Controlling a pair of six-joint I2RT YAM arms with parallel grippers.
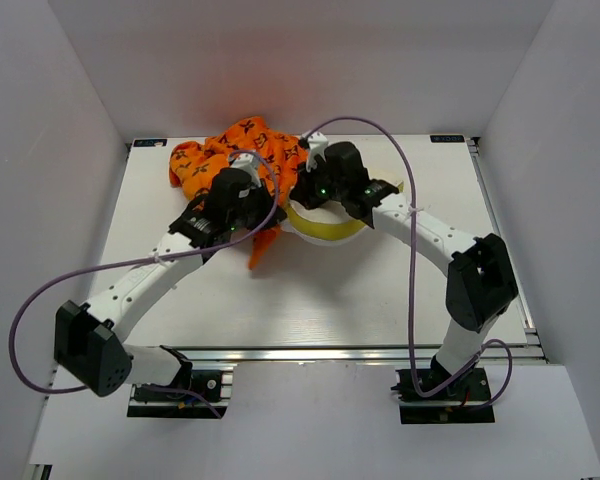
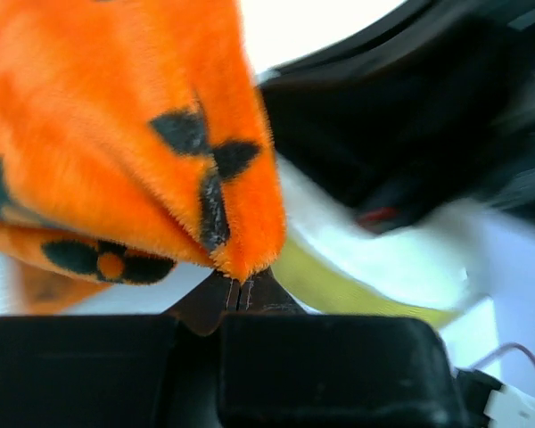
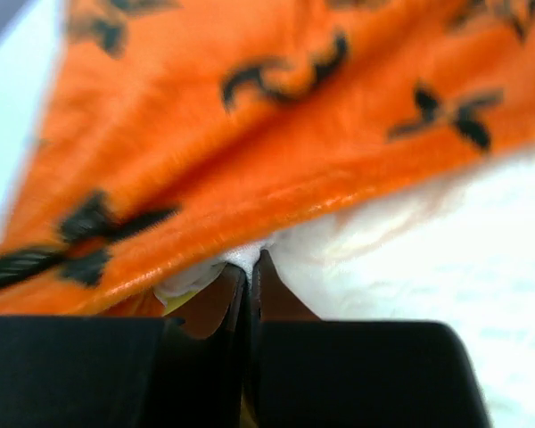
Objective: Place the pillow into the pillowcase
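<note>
You are looking at a white table (image 1: 380,300) boxed in by plain white walls (image 1: 70,150), with both arms reaching toward its far middle. The orange plush pillowcase with black markings (image 1: 242,148) lies bunched at the far left-centre. The white pillow with a yellow edge (image 1: 325,229) sits just right of it, touching it and half hidden under the right wrist.

Your left fingers (image 2: 232,299) are clenched on a folded peak of the orange fabric, which rises in a tent above them. Your right fingers (image 3: 236,294) are pressed together at the hem, where orange pile meets fluffy white. They appear to grasp the pillow, though you cannot tell whether a bit of pillowcase edge is caught too.

Two grips, one on the cloth and one on the pillow, look meant to bring the pillow into the mouth. Judging by how much white and yellow is exposed, the pillow is barely in, if at all.

Next you would likely draw the fabric over the pillow. Expect the plush to stretch and slip, and the soft pillow to buckle.
</note>
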